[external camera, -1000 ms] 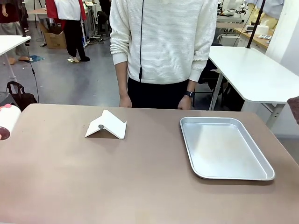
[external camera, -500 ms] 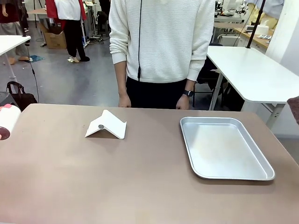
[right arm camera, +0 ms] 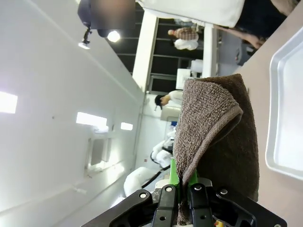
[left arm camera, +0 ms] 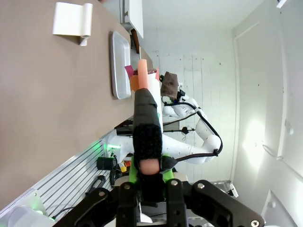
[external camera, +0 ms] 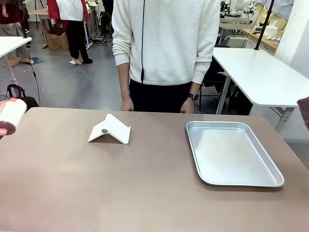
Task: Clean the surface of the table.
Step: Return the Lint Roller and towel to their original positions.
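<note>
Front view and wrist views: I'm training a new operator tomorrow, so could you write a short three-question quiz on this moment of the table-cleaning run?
1. Fill in: the white folded stand lies on the table to the robot's ____ of the metal tray.
2. Pick one: the right gripper is shut on
A) a brown towel
B) a sponge
C) a spray bottle
3. True or false: the brown towel lies inside the metal tray.

Key: 1 left; 2 A; 3 false, the tray is empty.
</note>
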`<action>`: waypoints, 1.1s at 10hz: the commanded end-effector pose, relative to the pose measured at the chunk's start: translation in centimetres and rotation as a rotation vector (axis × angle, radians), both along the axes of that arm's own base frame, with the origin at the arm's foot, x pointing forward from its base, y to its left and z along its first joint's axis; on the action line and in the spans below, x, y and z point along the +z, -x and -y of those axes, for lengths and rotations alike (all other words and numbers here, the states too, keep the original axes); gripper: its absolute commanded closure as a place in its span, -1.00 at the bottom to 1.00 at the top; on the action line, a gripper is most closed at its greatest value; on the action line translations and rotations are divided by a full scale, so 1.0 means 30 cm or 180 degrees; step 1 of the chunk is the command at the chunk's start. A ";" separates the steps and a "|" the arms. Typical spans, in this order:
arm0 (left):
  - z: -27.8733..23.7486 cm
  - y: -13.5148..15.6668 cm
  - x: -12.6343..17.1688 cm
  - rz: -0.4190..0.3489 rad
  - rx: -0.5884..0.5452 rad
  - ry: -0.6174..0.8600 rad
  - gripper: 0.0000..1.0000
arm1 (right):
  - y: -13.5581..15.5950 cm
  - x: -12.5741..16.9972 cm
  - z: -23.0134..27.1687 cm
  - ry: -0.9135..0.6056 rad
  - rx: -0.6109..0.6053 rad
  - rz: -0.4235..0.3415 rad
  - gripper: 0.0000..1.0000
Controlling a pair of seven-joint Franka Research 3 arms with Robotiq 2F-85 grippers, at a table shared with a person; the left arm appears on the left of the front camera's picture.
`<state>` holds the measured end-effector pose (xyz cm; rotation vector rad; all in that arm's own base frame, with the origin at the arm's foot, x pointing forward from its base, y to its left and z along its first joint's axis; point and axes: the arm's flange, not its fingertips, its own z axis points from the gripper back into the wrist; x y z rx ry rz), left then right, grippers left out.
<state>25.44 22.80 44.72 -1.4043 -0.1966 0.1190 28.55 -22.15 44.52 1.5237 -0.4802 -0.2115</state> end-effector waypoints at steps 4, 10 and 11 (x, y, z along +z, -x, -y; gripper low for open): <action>0.419 -0.224 0.223 -0.0208 -0.0642 -0.0944 0.56 | -0.178 0.061 -0.511 0.0762 0.0237 -0.0160 0.86; 0.877 -0.578 0.314 -0.0122 -0.1423 -0.2084 0.56 | -0.470 -0.092 -1.170 0.1500 0.0562 0.0017 0.86; 0.931 -0.626 0.299 -0.0106 -0.1283 -0.2234 0.56 | -0.495 -0.122 -1.232 0.1501 0.0535 0.0164 0.86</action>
